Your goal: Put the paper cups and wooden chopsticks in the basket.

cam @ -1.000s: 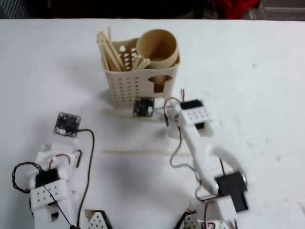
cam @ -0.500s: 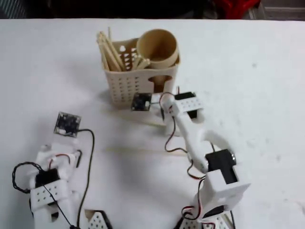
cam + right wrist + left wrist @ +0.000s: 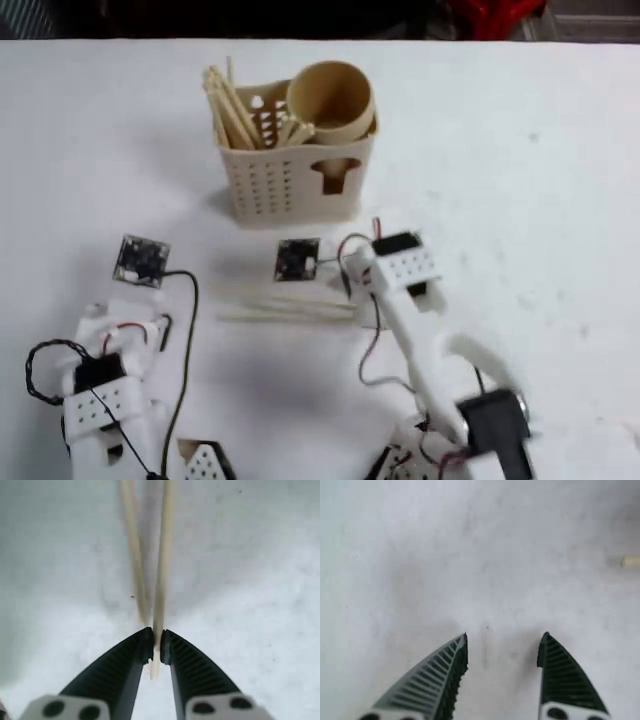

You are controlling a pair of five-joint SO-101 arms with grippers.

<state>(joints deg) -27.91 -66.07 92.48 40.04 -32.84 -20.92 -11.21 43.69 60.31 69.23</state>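
Note:
The white perforated basket stands at the middle back of the table. A paper cup and several wooden chopsticks sit in it. Two more chopsticks lie side by side on the table in front of the basket. My right gripper is shut on the end of one chopstick; the other chopstick lies just beside it. In the high view the right gripper is at the pair's right end. My left gripper hangs open over bare table at the front left, with a chopstick tip far off.
The left arm rests at the front left corner with its black cable looping beside it. The right arm's body stretches to the front edge. The white table has free room at the right and the far left.
The right gripper was at the basket's front half a second ago and has drawn back toward the front edge. Two chopsticks now lie together where one lay. The left arm has not moved.

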